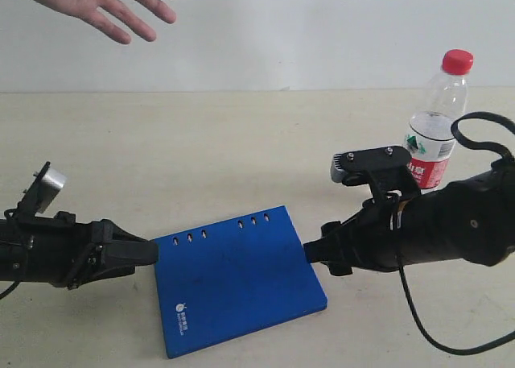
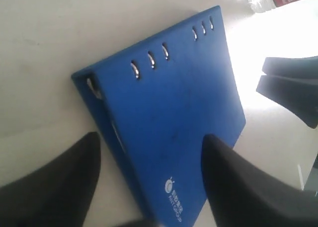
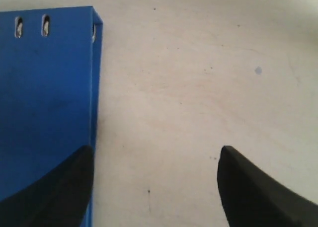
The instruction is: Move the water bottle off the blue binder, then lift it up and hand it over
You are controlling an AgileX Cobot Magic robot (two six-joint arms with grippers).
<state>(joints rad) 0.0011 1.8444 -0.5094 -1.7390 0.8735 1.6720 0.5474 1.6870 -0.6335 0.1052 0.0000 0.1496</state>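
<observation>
Water bottle (image 1: pixel 438 126) upright on tabletop (image 1: pixel 201 159), right of frame behind right arm (image 1: pixel 451 223), off blue binder (image 1: pixel 237 283) at lower centre. Left fingers (image 2: pixel 54 187) apart; right fingers (image 3: pixel 258 187) apart. Risk: arm swinging back could topple bottle.

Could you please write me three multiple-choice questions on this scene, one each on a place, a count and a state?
1. Where is the water bottle relative to the blue binder?
A. lying on it
B. upright on the table, off it
C. held in a gripper

2. How many slots show along the binder's edge?
A. four
B. nine
C. six

3. The right gripper is:
A. open and empty
B. shut on the bottle
C. shut on the binder

Answers:
1 B: the exterior view shows the bottle standing apart from the binder.
2 C: there are two groups of three slots.
3 A: in the right wrist view its fingers are spread, with only bare table between them.
</observation>
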